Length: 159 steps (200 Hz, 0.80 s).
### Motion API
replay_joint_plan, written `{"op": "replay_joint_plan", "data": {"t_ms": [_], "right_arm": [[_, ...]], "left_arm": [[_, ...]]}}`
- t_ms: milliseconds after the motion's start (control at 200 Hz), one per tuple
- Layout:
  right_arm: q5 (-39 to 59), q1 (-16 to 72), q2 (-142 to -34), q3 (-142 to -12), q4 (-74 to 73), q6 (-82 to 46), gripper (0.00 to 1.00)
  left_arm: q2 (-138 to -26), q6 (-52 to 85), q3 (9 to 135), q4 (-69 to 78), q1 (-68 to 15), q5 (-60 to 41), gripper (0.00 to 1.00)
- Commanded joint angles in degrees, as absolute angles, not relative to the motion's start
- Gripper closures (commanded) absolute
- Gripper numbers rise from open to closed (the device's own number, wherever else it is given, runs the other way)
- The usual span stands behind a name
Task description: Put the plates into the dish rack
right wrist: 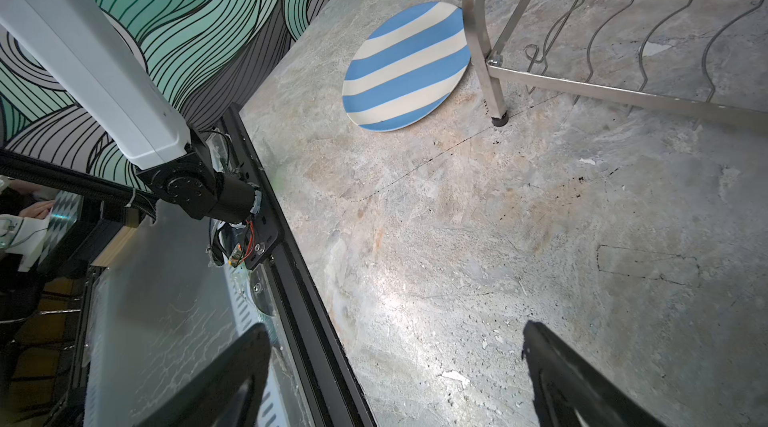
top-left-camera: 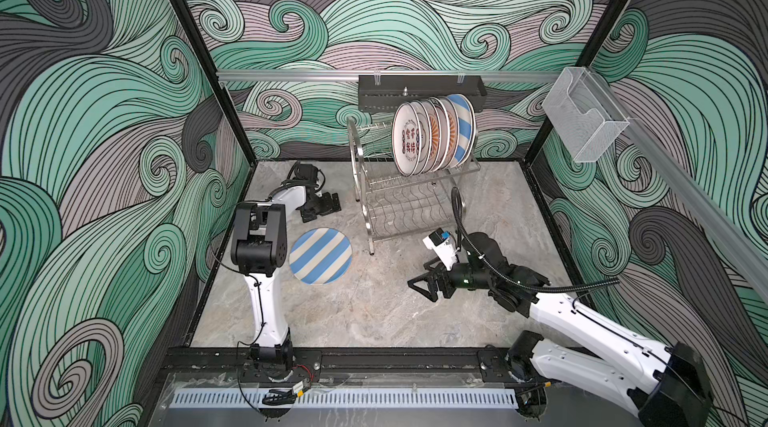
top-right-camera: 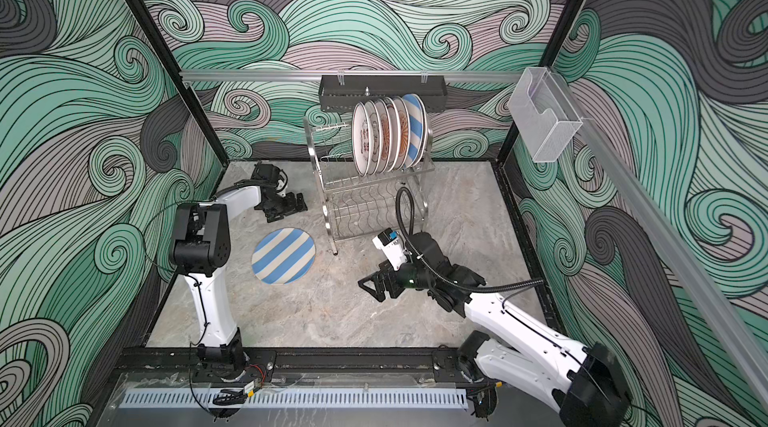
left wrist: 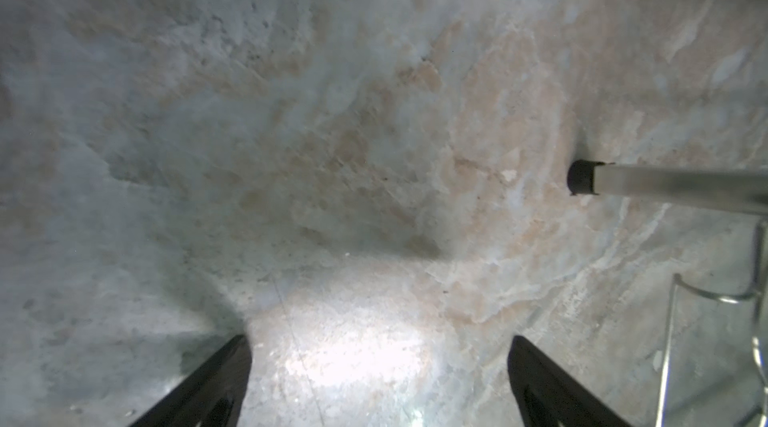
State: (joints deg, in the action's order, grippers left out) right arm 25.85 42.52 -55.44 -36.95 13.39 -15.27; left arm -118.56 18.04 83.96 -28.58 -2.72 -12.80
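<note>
A blue-and-white striped plate (top-left-camera: 320,255) (top-right-camera: 283,255) (right wrist: 409,67) lies flat on the marble table, just left of the dish rack (top-left-camera: 399,204) (top-right-camera: 365,204). Several plates (top-left-camera: 432,138) (top-right-camera: 388,136) stand on edge in the rack's upper tier; its lower tier holds none. My left gripper (top-left-camera: 328,206) (top-right-camera: 293,206) (left wrist: 380,362) rests low near the back left, open over bare table, with a rack leg (left wrist: 665,183) beside it. My right gripper (top-left-camera: 420,290) (top-right-camera: 370,290) (right wrist: 395,346) hovers open and empty to the right of the flat plate, in front of the rack leg (right wrist: 484,50).
A black perforated tray (top-left-camera: 419,92) hangs on the back rail behind the rack. A white wire-mesh box (top-left-camera: 586,121) hangs on the right rail. A black frame rail (top-left-camera: 374,356) borders the table's front edge. Patterned walls close the left, back and right sides.
</note>
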Motion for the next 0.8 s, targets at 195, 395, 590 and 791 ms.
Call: {"op": "replay_joint_plan", "data": {"t_ms": [195, 395, 590, 791], "right_arm": [[24.9, 42.5, -55.0, -38.9, 14.8, -13.5, 0.05], [26.7, 42.5, -58.3, -39.7, 14.1, -14.9, 0.05], [29.0, 42.5, -61.8, -38.4, 9.1, -19.0, 0.06], [32.1, 42.5, -65.5, -36.4, 2.7, -24.6, 0.06]], "left_arm": [[-116.2, 18.6, 75.9, -28.1, -1.0, -18.7, 0.01], [-110.8, 22.8, 65.8, -22.8, -1.0, -22.9, 0.01], [-104.3, 24.3, 57.6, -22.3, -0.9, -21.7, 0.01], [-94.3, 29.0, 48.3, -19.3, -1.0, -19.8, 0.01]]}}
